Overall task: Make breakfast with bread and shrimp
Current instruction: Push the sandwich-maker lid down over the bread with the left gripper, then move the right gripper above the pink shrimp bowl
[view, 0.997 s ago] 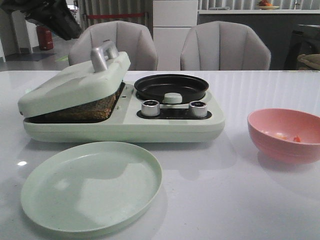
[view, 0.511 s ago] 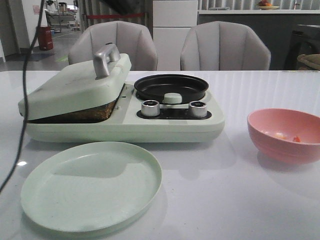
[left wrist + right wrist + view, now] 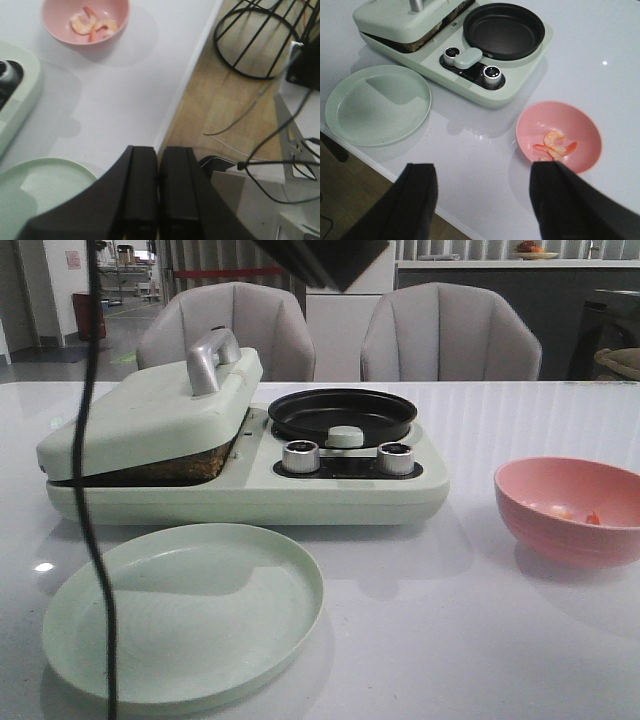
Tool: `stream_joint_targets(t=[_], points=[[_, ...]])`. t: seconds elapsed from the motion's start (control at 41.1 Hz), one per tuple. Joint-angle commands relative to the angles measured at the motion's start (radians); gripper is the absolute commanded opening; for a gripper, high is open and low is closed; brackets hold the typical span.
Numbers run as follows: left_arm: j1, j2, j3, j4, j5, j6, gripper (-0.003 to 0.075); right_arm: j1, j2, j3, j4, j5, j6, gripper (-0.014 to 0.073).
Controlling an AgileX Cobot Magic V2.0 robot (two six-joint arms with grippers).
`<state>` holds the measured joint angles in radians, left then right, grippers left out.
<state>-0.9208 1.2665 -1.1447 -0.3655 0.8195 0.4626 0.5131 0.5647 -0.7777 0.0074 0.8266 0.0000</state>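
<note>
The pale green breakfast maker point(image 3: 250, 490) has its lid point(image 3: 150, 415) almost down. A brown, rough bread edge point(image 3: 175, 468) shows in the gap; it also shows in the right wrist view point(image 3: 422, 44). Shrimp point(image 3: 555, 144) lie in the pink bowl point(image 3: 580, 125), also seen in the left wrist view point(image 3: 95, 25). My left gripper point(image 3: 158, 155) is nearly shut, high above the table's front edge. My right gripper point(image 3: 487, 175) is open and empty, high above the front edge, near the bowl.
An empty green plate point(image 3: 185, 610) lies in front of the maker. The black pan point(image 3: 342, 412) and two knobs point(image 3: 300, 455) are on the maker's right half. A dark arm part point(image 3: 320, 255) hangs at the top, and a black cable point(image 3: 95, 490) hangs over the plate.
The lid has dropped a little, narrowing the gap. The dark arm part moved from the upper left to the top middle, and its cable now hangs across the left side.
</note>
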Motion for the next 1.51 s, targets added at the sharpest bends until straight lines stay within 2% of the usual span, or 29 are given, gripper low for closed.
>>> stream_joint_targets(t=[0.0, 0.146, 0.267, 0.413, 0.681, 1.046, 1.143, 1.313, 1.483], points=[[-0.036, -0.098, 0.038, 0.030, -0.063, -0.057, 0.0123, -0.004, 0.001, -0.026, -0.007, -0.074, -0.007, 0.0517], [-0.040, -0.202, 0.115, 0.226, -0.063, -0.268, 0.0123, -0.004, 0.001, -0.026, -0.007, -0.074, -0.007, 0.0517], [-0.040, -0.308, 0.153, 0.434, -0.055, -0.496, 0.0123, -0.004, 0.001, -0.026, -0.007, -0.081, -0.007, 0.0517], [-0.040, -0.426, 0.197, 0.565, -0.034, -0.668, 0.0123, -0.004, 0.001, -0.026, -0.007, -0.084, -0.007, 0.0517], [-0.040, -0.569, 0.259, 0.583, -0.030, -0.680, 0.0123, -0.004, 0.001, -0.025, -0.007, -0.085, -0.007, 0.0517], [-0.040, -0.571, 0.262, 0.585, -0.061, -0.680, 0.0123, -0.004, 0.080, -0.024, -0.021, -0.064, -0.007, 0.0517], [-0.040, -0.571, 0.262, 0.587, -0.061, -0.680, 0.0123, -0.019, 0.135, -0.025, -0.037, -0.045, 0.029, 0.0517], [-0.040, -0.571, 0.262, 0.587, -0.061, -0.680, 0.0123, -0.110, 0.278, -0.065, -0.044, 0.082, 0.059, 0.0517], [-0.040, -0.571, 0.262, 0.587, -0.057, -0.680, 0.0123, -0.253, 0.409, -0.112, -0.042, 0.100, 0.042, 0.0517]])
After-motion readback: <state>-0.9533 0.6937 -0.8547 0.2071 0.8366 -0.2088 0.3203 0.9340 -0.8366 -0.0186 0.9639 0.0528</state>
